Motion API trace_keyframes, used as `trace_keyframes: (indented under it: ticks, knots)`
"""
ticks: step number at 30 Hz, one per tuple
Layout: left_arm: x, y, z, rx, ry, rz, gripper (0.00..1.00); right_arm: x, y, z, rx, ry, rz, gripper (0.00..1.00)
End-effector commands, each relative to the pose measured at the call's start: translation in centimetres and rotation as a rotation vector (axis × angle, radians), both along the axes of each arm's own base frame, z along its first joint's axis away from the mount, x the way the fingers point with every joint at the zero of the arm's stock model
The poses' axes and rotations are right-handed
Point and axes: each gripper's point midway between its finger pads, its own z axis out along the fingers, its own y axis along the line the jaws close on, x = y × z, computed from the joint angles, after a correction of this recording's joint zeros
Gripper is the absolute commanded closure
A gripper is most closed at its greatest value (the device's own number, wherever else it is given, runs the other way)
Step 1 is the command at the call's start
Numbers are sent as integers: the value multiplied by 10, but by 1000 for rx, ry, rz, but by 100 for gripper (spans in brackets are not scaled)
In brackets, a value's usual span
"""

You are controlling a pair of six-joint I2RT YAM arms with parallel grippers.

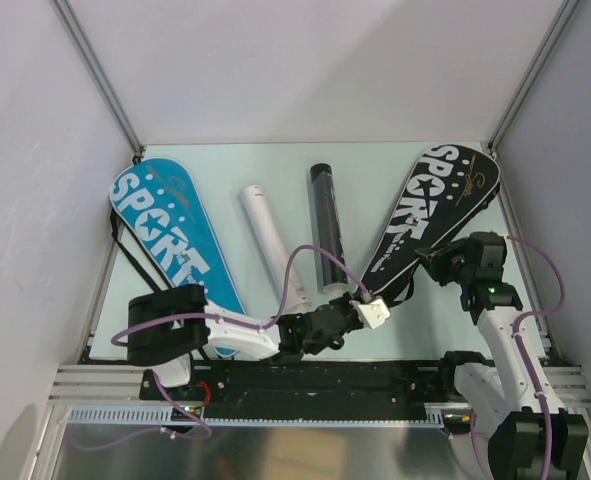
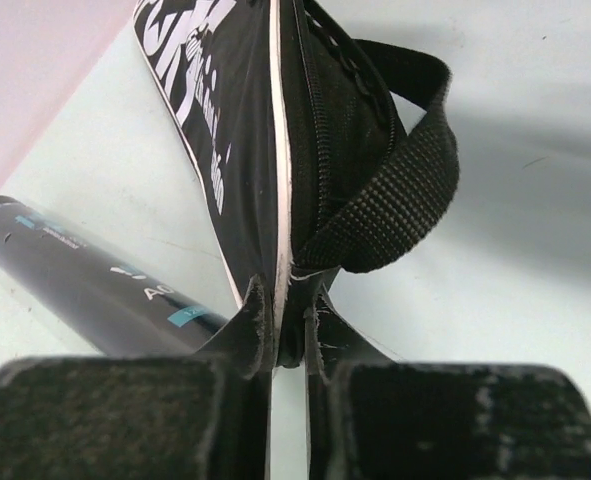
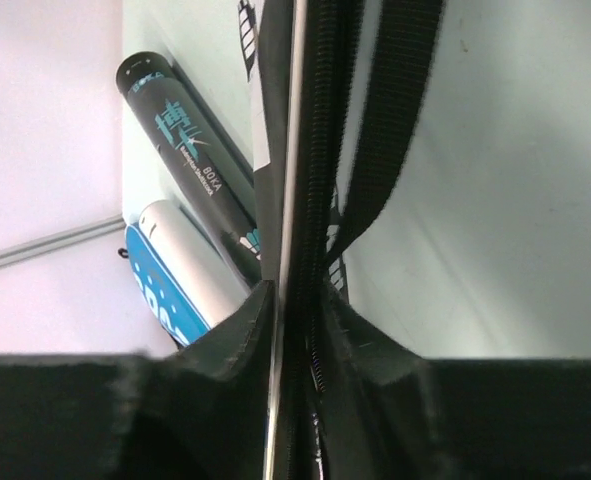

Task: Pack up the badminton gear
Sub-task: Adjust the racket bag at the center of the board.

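On the right half of the table [image 1: 225,165], the black cover [image 1: 430,215] lies aslant with its wide end toward the far corner. Both arms work its near edge.

- Left pincer [image 1: 373,313]: clamped on the narrow tip of the black cover, pads pressed to either face of the white-piped seam. A webbing strap [image 2: 405,190] loops just beyond.
- Right pincer [image 1: 435,262]: further up the same edge, fingers loosening on both sides of the zip line. It appears to be letting go.
- Blue cover [image 1: 165,235]: flat at the left side, untouched.
- White tube [image 1: 270,240] and black tube [image 1: 327,225]: lying loose between the covers, the white one just beside the blue cover.

Progress, as judged: no rackets or shuttlecocks are in sight, so they may be inside already, though I cannot tell. The black cover's zip seems the step in hand. Both tubes are not yet stowed, and no larger bag is visible.

Writing: "SPORT" in big white letters on each cover, with a thin script line beside it too small to read. The black tube carries teal characters and "BOKA".
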Motion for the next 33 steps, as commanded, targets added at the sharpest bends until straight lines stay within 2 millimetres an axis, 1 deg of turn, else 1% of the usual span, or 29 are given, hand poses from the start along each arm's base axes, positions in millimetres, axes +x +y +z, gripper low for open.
trace_keyframes:
  ticks: [1, 3, 4, 5, 6, 9, 12, 14, 16, 17, 22, 25, 28, 31, 33]
  knots:
    - [16, 10, 31, -145, 46, 82, 99, 9, 9, 38, -8, -128, 86, 64]
    - [16, 14, 42, -218, 112, 82, 100, 0, 8, 34, -24, -109, 95, 52]
    - [16, 15, 45, -239, 142, 78, 100, -5, 5, 30, -40, -88, 85, 47]
    - [16, 17, 50, -267, 173, 76, 100, -10, 1, 31, -59, -92, 73, 43]
    - [17, 19, 52, -281, 197, 76, 100, -14, -4, 32, -80, -94, 55, 40]
    - [18, 24, 61, -329, 266, 80, 100, -18, -18, 49, -154, -169, 7, 36]
    - [18, 27, 70, -373, 321, 71, 100, -15, -26, 65, -232, -234, 8, 34]
    - [20, 30, 75, -397, 352, 71, 100, -9, -30, 71, -299, -255, 37, 34]
    - [22, 34, 78, -411, 373, 75, 100, 0, -39, 71, -358, -240, 40, 34]
    - [23, 37, 78, -414, 382, 80, 100, 5, -45, 75, -382, -244, 43, 35]
    - [29, 52, 79, -449, 454, 91, 100, 35, -80, 106, -477, -315, 56, 39]
    - [27, 61, 81, -466, 510, 74, 100, 54, -96, 117, -512, -339, 113, 41]
    - [27, 73, 85, -473, 544, 77, 100, 73, -112, 114, -578, -356, 191, 46]
    - [29, 85, 87, -472, 568, 87, 100, 88, -141, 110, -649, -359, 161, 48]
    - [29, 91, 91, -477, 582, 86, 100, 97, -158, 111, -679, -376, 126, 49]
